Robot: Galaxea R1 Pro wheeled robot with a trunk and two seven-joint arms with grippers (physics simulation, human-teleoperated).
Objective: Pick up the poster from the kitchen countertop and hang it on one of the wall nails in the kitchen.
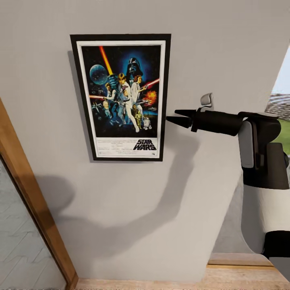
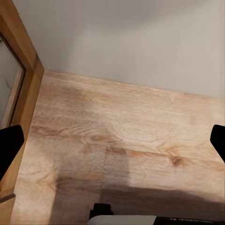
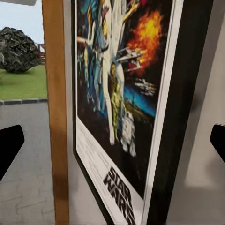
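On the wall: the poster [image 1: 121, 96] sits flat against the light grey wall [image 1: 121, 209], upright in portrait, a thin shadow along its left edge; the nail is hidden behind it if it is there; judged from this, the hanging looks done or all but done
Right gripper: the right gripper [image 1: 174, 117] points at the poster's right frame edge, its tips just beside the black frame; whether they touch it cannot be told; the two fingers stand parted and nothing is between them
Left gripper: the left gripper [image 2: 112, 140] hangs low, fingers spread wide and empty, aimed at the wooden floor [image 2: 117, 136]
Handling: likely a stiff, flat, light panel; the glossy face would be slippery, so any hold belongs across the black frame edge, mid-height on a long side, to keep it from swinging; a knock could lift it off its hanger
Head view gives: the whole poster, its level set, and a wooden door frame [image 1: 32, 193] to the left
Right wrist view gives: the poster [image 3: 122, 108] close and at a steep slant, and a lawn and a bush outside past the wooden post [image 3: 56, 112]
Left wrist view gives: floor meeting wall
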